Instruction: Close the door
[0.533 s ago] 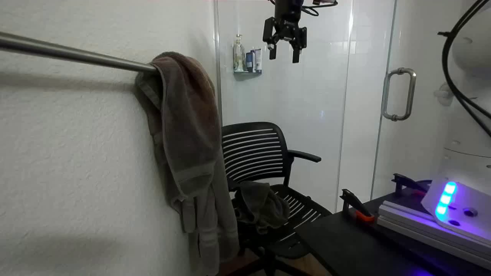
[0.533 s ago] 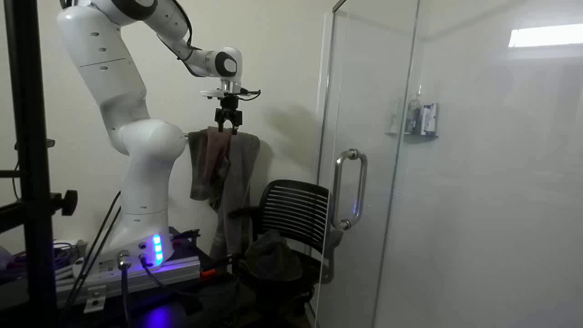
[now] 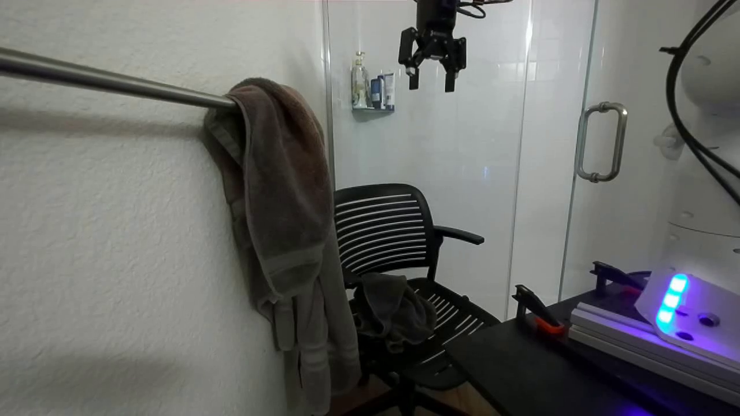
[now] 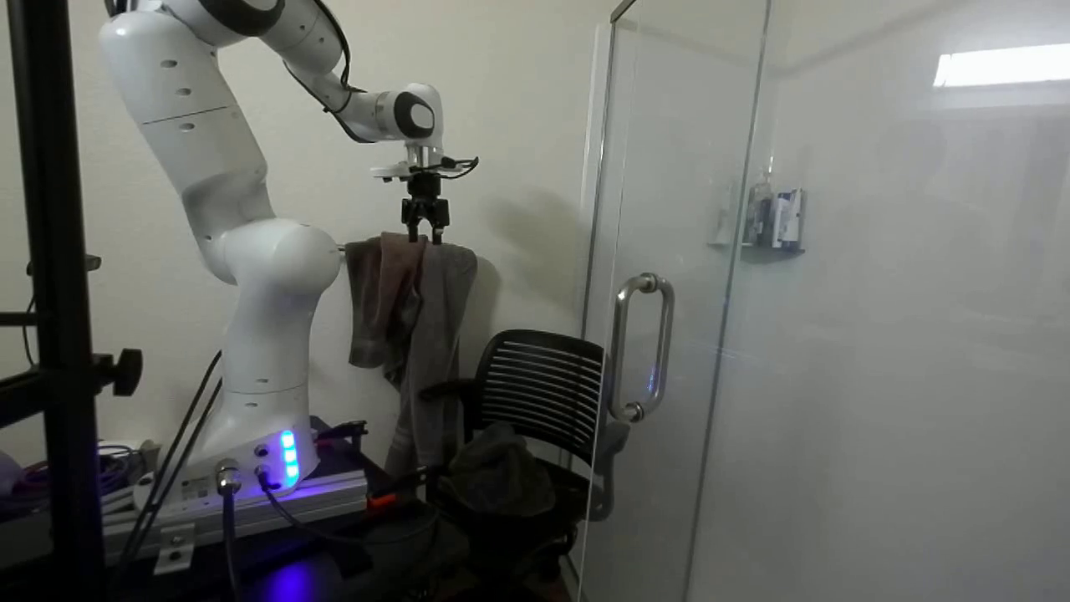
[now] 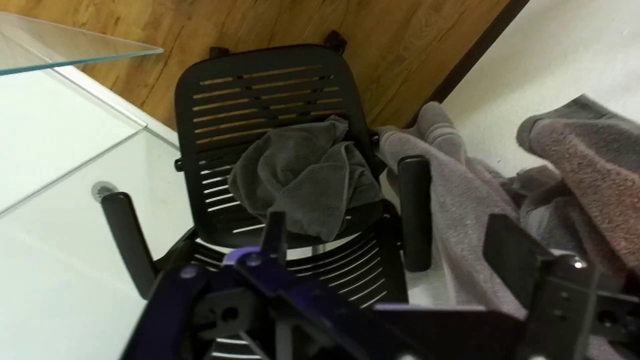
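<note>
A towel [image 3: 393, 312] lies on the chair [image 3: 378, 231], others [image 3: 289, 196] hang beside it, the counter [image 3: 500, 361] and open door [image 4: 664, 468] stand near it, and above it the wide-spread, empty hand [image 3: 432, 82] has shifted slightly.

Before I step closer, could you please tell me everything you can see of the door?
The door is a tall, upright, clear panel, apparently glass, with a shiny silver loop handle near its free edge. It stands open, its corner jutting over the wooden floor. The fingers are apart from it; I see nothing touching it.
</note>
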